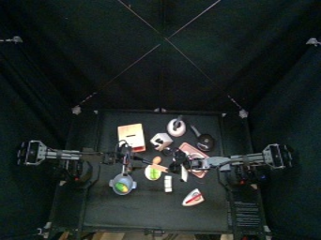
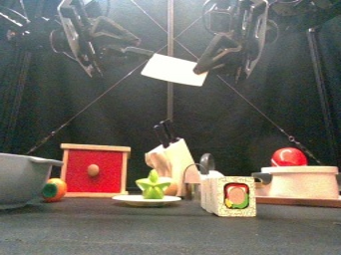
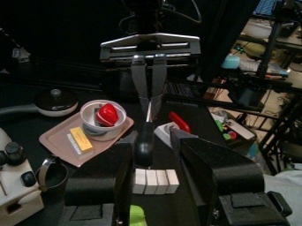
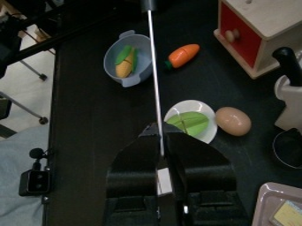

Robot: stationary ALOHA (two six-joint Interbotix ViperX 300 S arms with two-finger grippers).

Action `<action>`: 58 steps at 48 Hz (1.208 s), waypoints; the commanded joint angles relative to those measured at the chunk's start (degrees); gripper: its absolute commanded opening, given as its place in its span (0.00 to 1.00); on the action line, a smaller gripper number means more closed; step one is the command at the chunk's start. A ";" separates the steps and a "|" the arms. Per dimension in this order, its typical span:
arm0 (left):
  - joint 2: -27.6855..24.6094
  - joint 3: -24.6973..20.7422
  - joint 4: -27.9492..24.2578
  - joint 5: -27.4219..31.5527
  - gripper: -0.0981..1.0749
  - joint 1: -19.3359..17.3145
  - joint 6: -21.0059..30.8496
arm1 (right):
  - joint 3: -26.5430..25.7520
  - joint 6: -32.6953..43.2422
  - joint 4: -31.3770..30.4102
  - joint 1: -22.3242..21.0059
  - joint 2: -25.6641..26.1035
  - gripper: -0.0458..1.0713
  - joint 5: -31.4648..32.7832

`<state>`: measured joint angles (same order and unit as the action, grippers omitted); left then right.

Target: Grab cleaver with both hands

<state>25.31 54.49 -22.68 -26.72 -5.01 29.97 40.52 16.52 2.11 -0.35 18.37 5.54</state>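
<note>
The left gripper [image 3: 151,163] has its jaws wide apart and holds nothing. Beyond it the cleaver [image 2: 173,70] hangs high above the table, and the right gripper [image 2: 206,66] is clamped on one end. It looks stiff, thin and smooth, probably light, so the free end should be pinched across its flat faces.

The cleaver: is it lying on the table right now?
No. In the front view the cleaver hangs high above the table, held up by the right gripper, well clear of everything standing below.
</note>
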 commanded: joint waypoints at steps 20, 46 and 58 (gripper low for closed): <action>-0.18 -19.69 -6.42 51.59 0.72 6.86 -4.22 | -0.97 -0.18 2.37 -0.09 0.97 0.32 3.60; 1.14 -5.71 -5.10 15.21 0.72 3.87 -3.96 | -0.97 -0.26 1.58 0.26 1.58 0.32 3.87; 0.62 -4.92 -4.83 14.41 0.72 3.25 -3.96 | -0.97 -0.35 1.67 0.35 1.58 0.32 3.87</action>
<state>26.02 50.27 -27.69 -11.69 -1.05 26.10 40.52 16.26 3.78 -0.09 18.54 9.58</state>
